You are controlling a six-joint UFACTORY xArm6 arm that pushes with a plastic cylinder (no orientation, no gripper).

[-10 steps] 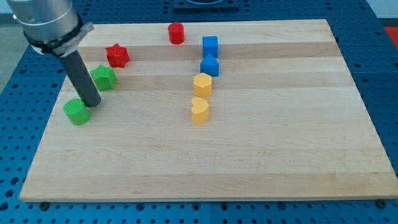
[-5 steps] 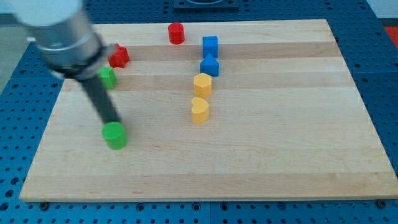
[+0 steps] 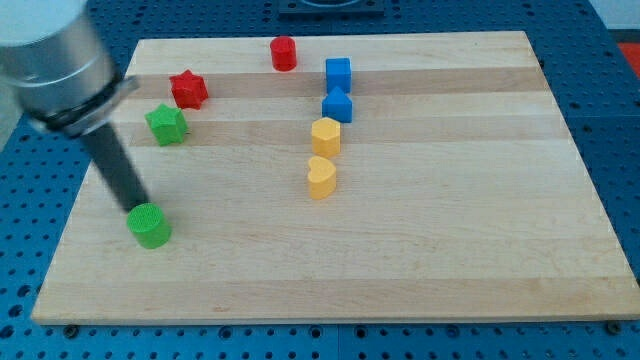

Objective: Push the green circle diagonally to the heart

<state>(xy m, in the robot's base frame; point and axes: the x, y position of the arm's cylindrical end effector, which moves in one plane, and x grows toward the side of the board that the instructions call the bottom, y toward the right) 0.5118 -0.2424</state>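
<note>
The green circle (image 3: 150,225) lies near the board's lower left. My tip (image 3: 137,207) touches its upper-left edge, with the dark rod rising up and to the left. The yellow heart (image 3: 320,177) sits near the board's middle, well to the right of the green circle and a little higher.
A yellow hexagon-like block (image 3: 326,135) sits just above the heart. Two blue blocks (image 3: 337,104) (image 3: 338,73) stand above that. A red cylinder (image 3: 284,53) is at the top. A red star (image 3: 187,89) and a green star (image 3: 166,124) lie at upper left on the wooden board (image 3: 450,250).
The green circle slid down and right from the left edge, then back left and slightly lower. My tip swung with it and now sits at its upper left.
</note>
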